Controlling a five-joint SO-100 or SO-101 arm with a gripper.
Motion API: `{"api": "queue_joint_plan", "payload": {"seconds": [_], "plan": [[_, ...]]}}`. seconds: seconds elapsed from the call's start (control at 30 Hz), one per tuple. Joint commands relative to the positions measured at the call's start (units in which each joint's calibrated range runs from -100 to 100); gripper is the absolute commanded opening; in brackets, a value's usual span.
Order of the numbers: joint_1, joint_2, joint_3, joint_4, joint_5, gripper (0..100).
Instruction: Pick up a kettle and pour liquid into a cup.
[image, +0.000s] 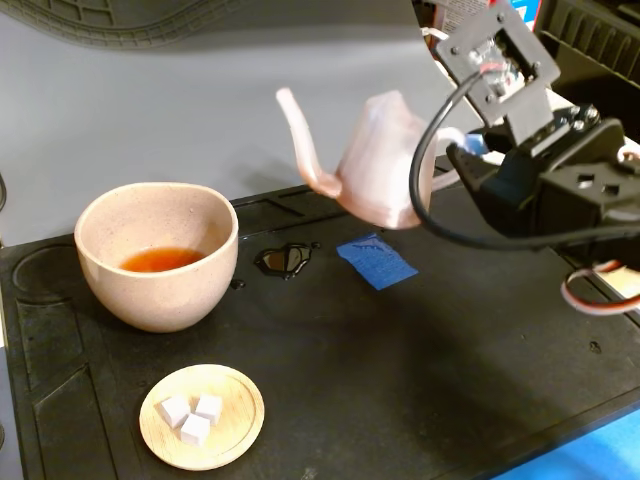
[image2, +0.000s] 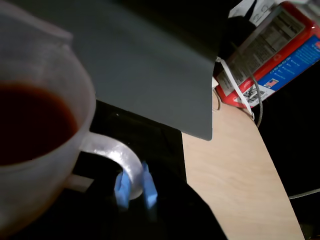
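The kettle (image: 385, 160) hangs in the air above the black mat (image: 450, 370), right of the cup (image: 158, 255), its thin spout (image: 300, 135) pointing left toward the cup and tilted slightly. My gripper (image: 462, 165) is shut on its white loop handle (image2: 117, 152). In the wrist view the blue-padded fingertips (image2: 122, 187) pinch that handle, with the gripper (image2: 134, 189) closed around it, and reddish liquid (image2: 30, 125) shows inside the kettle (image2: 55, 175). The speckled pinkish-beige cup stands on the mat's left side with a shallow pool of orange-red liquid (image: 160, 260) at its bottom.
A small wooden dish (image: 202, 416) with three white cubes sits in front of the cup. A small wet patch (image: 285, 258) and a piece of blue tape (image: 376, 260) lie on the mat under the kettle. A red box (image2: 275, 55) stands beyond the mat on the wooden tabletop (image2: 235, 175).
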Motion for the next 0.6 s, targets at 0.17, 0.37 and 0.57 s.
{"api": "queue_joint_plan", "payload": {"seconds": [0.17,0.37,0.57], "plan": [[0.34,1.95,-0.46,-3.02,3.47,1],[0.34,5.53,-1.19,-3.71,3.47,1],[0.34,9.29,-1.37,-6.22,3.53,1]]}}
